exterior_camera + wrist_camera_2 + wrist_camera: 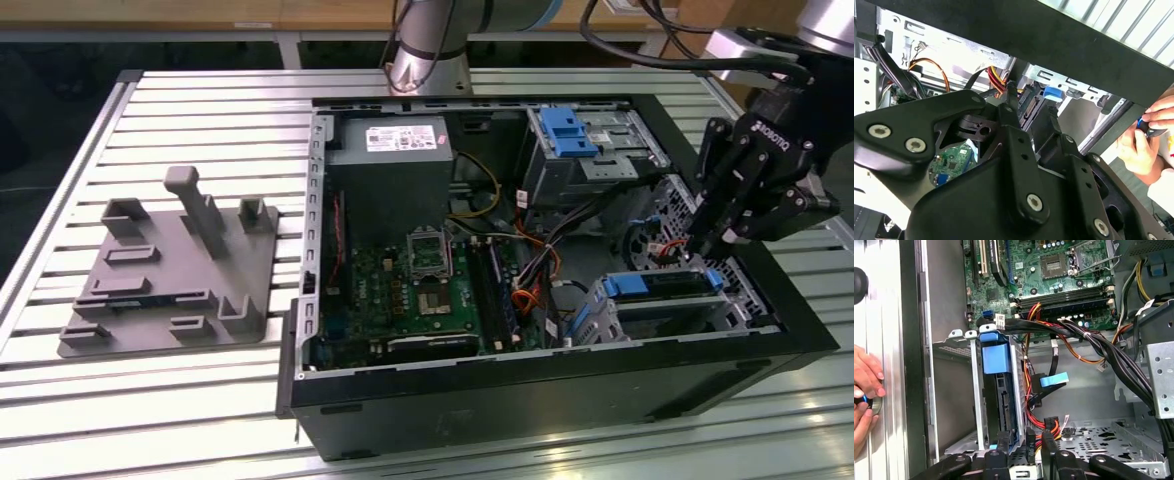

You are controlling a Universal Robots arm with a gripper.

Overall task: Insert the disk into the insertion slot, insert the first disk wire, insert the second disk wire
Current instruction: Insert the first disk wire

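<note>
One open computer case (pixel 534 400) lies on a slatted metal table (pixel 200 110), with a grey fixture plate (pixel 167 270) beside it. Inside the case, the disk (pixel 661 285) sits in the insertion slot (pixel 975 405); the gripper (pixel 714 248) hangs just above, fingers apart.

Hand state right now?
Hand: open, gripping nothing, beside the disk seated in the insertion slot.

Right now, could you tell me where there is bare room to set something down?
The table is bare on the far and near sides of the grey holder. The computer case is crowded with cables and the pincer.
</note>
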